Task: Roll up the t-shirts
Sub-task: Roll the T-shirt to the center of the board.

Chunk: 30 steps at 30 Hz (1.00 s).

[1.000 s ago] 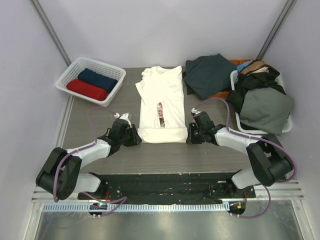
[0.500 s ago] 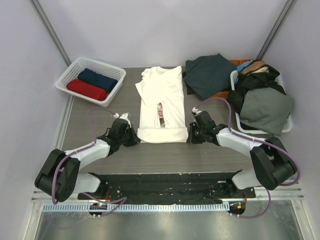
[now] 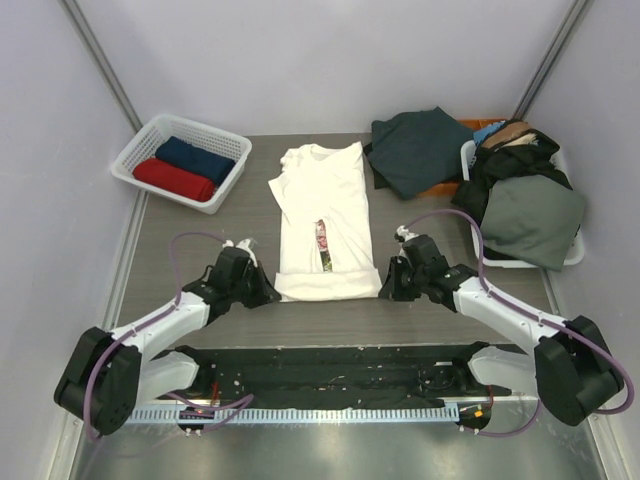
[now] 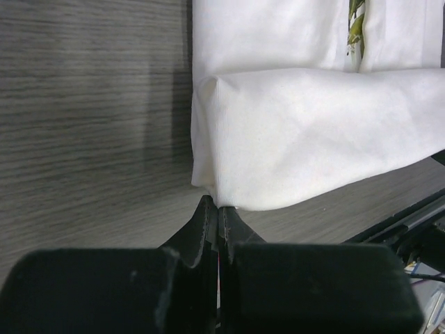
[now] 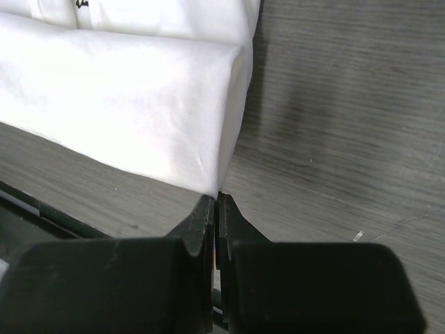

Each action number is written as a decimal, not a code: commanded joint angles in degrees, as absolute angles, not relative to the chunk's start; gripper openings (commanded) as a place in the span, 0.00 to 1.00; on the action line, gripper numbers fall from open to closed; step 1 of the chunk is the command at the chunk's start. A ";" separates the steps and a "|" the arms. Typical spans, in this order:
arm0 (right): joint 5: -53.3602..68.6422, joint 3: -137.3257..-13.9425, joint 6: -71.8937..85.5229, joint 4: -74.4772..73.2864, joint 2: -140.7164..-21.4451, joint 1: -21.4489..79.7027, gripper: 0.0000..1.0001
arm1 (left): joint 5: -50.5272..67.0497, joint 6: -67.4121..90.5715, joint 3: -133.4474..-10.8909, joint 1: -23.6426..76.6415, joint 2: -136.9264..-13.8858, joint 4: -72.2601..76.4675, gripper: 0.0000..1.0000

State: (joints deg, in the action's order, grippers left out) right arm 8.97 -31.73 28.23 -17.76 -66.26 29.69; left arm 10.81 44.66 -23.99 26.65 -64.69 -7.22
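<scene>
One cream-white t-shirt [image 3: 322, 205] lies lengthwise in the middle of the bench [image 3: 330, 320], its near end turned over in a fold. Two grippers work it: the left gripper [image 3: 268, 290] is clenched on the fold's near-left corner and the right gripper [image 3: 385, 285] on its near-right corner. Two rolled t-shirts, one red t-shirt [image 3: 173, 179] and one navy t-shirt [image 3: 195, 159], sit side by side in one white lattice basket [image 3: 134, 146] at the far-left corner. A second basket [image 3: 574, 252] at the right edge is heaped with clothes, and one dark green garment [image 3: 415, 150] lies beside it.

T-shirt [image 3: 320, 215] mid-table between left pincer [image 3: 271, 293] and right pincer [image 3: 384, 290]; basket [image 3: 137, 148] far left, clothes heap [image 3: 520, 195] far right
</scene>
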 commanded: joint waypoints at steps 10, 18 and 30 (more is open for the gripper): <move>10.55 -37.52 28.30 -22.41 -67.58 30.06 0.01 | 14.85 47.37 -30.57 26.72 -66.44 -15.82 0.00; 10.28 -42.89 27.42 -22.85 -71.71 29.88 0.01 | 15.82 46.41 -34.98 24.79 -67.85 -18.10 0.00; 11.86 -49.13 24.61 -23.20 -78.92 26.28 0.01 | 21.53 43.51 -39.99 17.32 -74.17 -16.70 0.00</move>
State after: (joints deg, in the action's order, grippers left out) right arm 10.85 -45.89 26.65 -23.66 -77.21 27.83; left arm 18.26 45.52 -36.56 19.27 -71.88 -17.93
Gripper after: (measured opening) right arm 0.048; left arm 0.011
